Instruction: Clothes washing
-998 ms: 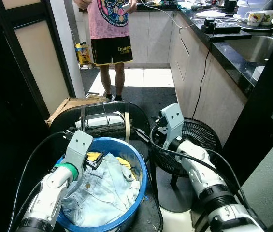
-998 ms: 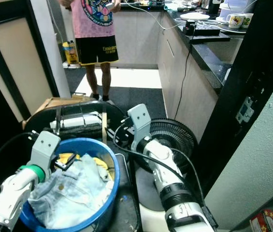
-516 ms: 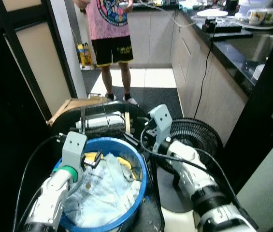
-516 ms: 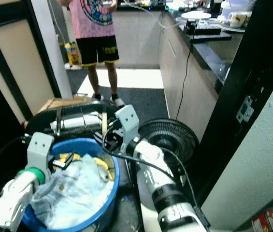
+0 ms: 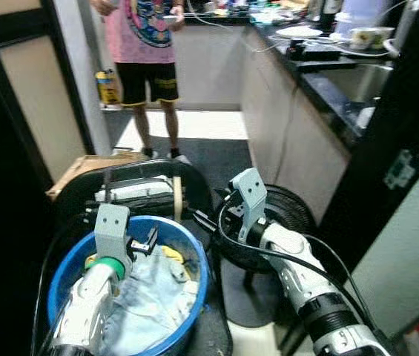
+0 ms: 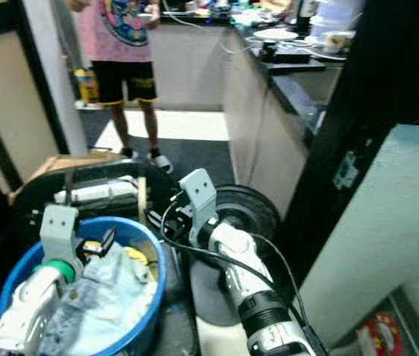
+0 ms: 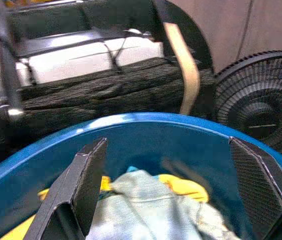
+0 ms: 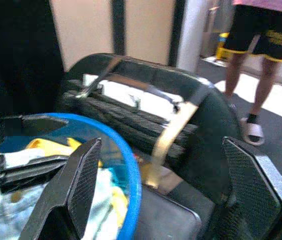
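Swinging right, the view has slid the blue tub (image 5: 194, 256) toward lower left; both grippers, left (image 5: 144, 245) and right (image 5: 208, 222), still spread, clothes (image 5: 150, 297) ungrabbed.

Blue wash tub (image 5: 198, 259) held pale, faded-blue denim (image 5: 146, 297) over a yellow garment (image 5: 170, 254). Both grippers had black fingers, left (image 7: 170, 187), right (image 8: 163, 192), on white arms. Black floor fan (image 5: 294, 215). Person (image 5: 144, 44) wore a pink printed shirt and black shorts.
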Controlling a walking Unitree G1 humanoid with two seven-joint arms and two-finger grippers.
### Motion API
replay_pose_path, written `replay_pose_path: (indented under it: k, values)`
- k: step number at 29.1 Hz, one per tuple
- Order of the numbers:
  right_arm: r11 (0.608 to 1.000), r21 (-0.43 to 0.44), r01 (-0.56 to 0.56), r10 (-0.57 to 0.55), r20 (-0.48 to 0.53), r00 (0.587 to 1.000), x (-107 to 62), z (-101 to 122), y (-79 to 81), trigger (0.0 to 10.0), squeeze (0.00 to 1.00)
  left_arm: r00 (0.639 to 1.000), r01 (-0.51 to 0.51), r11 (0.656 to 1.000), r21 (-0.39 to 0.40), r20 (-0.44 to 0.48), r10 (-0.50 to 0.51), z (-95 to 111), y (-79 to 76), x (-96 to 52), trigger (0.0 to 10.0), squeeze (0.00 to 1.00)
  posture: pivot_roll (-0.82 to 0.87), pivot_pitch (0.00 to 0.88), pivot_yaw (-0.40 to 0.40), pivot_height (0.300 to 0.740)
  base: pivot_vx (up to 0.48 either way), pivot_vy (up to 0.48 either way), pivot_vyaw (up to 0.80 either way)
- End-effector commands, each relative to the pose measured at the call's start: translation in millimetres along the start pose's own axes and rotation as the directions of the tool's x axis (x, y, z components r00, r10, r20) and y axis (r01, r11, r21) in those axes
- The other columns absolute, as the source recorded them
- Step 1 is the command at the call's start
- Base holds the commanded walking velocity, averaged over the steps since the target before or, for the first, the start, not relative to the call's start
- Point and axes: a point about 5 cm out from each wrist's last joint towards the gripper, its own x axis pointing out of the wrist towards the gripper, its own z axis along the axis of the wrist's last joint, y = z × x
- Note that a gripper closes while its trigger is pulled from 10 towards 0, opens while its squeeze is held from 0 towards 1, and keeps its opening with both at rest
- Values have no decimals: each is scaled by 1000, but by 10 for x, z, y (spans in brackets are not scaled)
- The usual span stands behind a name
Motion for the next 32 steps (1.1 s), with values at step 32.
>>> replay_pose_path:
  k: [32]
  values:
    - [973,196,125,-138,57,989,-18,-342,218,10000,0,999,-35,991,126,-32,40,118,308,-346,10000,0,145,60,39,740,0,0,0]
